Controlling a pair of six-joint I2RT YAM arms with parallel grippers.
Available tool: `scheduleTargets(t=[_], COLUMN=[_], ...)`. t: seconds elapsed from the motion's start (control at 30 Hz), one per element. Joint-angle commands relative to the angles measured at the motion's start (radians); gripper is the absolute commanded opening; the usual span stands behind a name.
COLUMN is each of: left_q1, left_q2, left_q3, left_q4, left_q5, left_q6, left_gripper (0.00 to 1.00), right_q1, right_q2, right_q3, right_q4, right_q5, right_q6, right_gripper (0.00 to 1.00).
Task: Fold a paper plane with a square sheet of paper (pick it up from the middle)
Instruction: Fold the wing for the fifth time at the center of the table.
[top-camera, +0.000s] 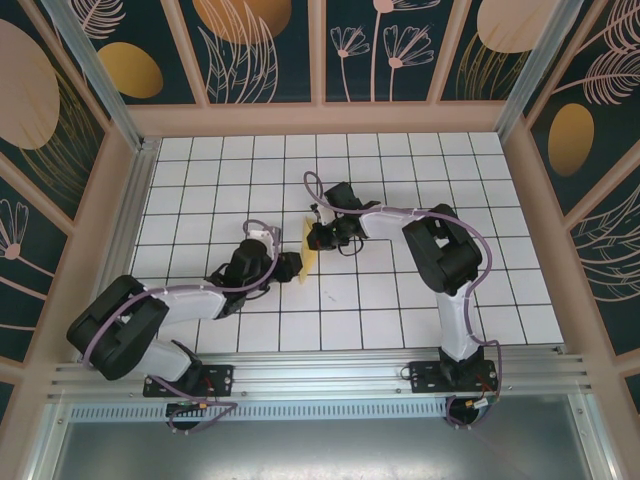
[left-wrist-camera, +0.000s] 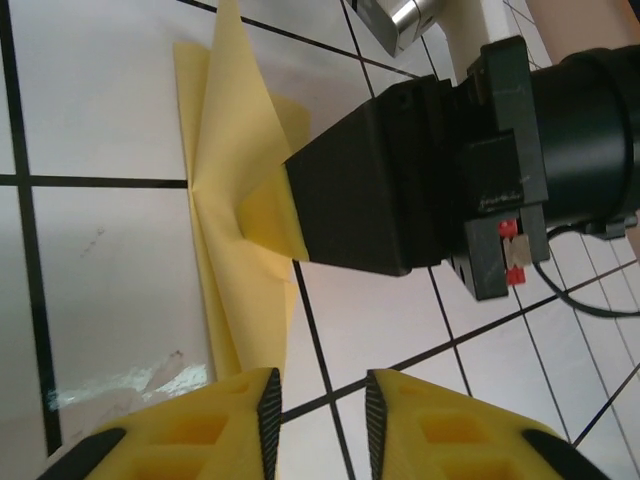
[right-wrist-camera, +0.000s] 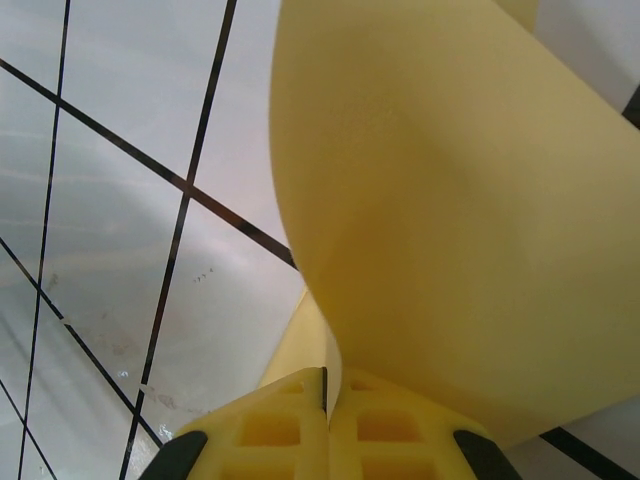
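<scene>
**A:** Paper first: where is the thin pale yellow square sheet (left-wrist-camera: 240, 140)?

**B:** It is part-folded, near the middle of the white gridded worktop (top-camera: 400, 300). Its flaps curve up and its centre ridge is lifted. The right jaws are clamped tight on that ridge.

**A:** Why is it held so?

**B:** Probably to keep the crease raised and steady. The left jaws stand slightly apart and empty near the sheet's end, seemingly lined up to take a flap.

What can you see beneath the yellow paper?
Beneath the paper lies the white tiled table with black lines. The right pincer pinches one fold up; the tiles directly below the paper are covered.
</scene>
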Motion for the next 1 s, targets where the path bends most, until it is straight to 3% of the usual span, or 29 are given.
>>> scheduleTargets(t=[0.0,0.3,0.97], left_q1=[0.004,0.006,0.006], left_q2=[0.072,0.213,0.286], left_q3=[0.059,0.102,0.129], left_q4=[-0.015,0.064,0.077], left_q5=[0.046,0.113,0.155], left_q6=[-0.032,-0.053,-0.056], left_gripper=[0.24,0.10,0.13], right_q1=[-0.005,-0.009,-0.012], right_q2=[0.021,0.018,0.018], right_q3=[0.013,0.001,-0.024], right_q4=[-0.005,0.003,0.020], right_q5=[-0.004,-0.018,-0.027], right_q6=[-0.029,-0.024,-0.005], right_gripper=[0.00,0.00,0.00])
